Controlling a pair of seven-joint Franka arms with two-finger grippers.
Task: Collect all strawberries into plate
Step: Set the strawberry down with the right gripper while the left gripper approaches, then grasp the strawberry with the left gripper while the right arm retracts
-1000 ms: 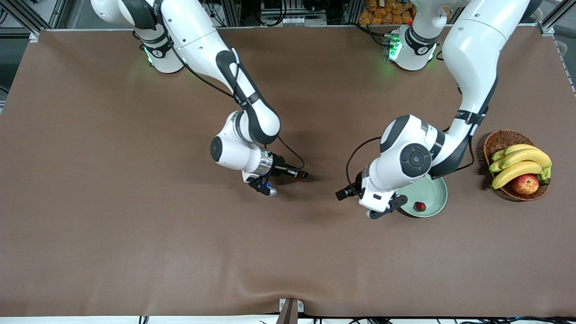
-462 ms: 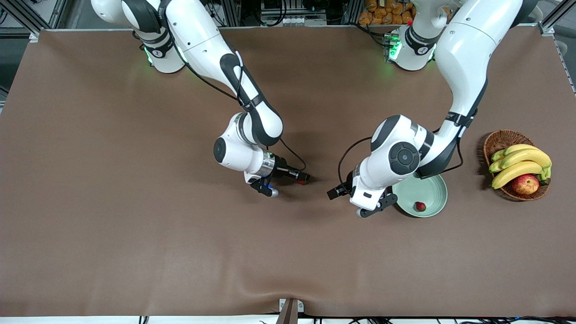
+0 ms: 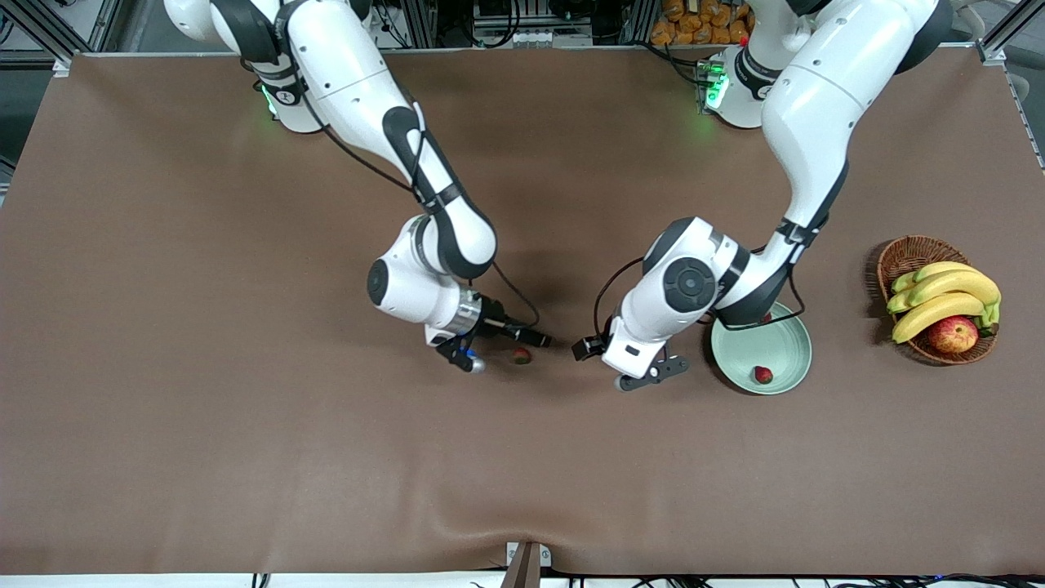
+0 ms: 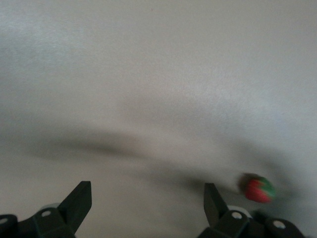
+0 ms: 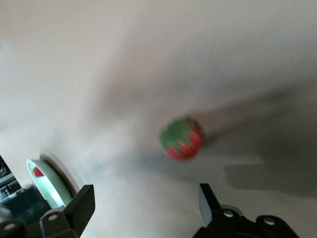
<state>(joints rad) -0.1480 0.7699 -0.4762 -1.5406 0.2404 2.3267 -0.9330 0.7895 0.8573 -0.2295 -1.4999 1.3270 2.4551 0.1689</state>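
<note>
the right gripper (image 3: pixel 490 347) is hanging low over the middle of the brown table (image 3: pixel 204 408), its fingers (image 5: pixel 81 203) standing wide apart and holding nothing. one strawberry (image 3: pixel 521 355) is lying on the cloth just beside that gripper, free of the fingers, well away from every edge. the left gripper (image 3: pixel 629 367) is hovering over the bare cloth between this berry and the plate (image 3: pixel 788 343), its fingers (image 4: pixel 79 198) also spread wide and empty. the mint-green plate is sitting toward the left arm's end of the table, with a second strawberry (image 3: pixel 762 375) lying inside it near the rim closest to the front camera. the wicker basket (image 3: pixel 902 257) with bananas (image 3: pixel 947 298) and an apple (image 3: pixel 953 334) is sitting close to that end's edge.
</note>
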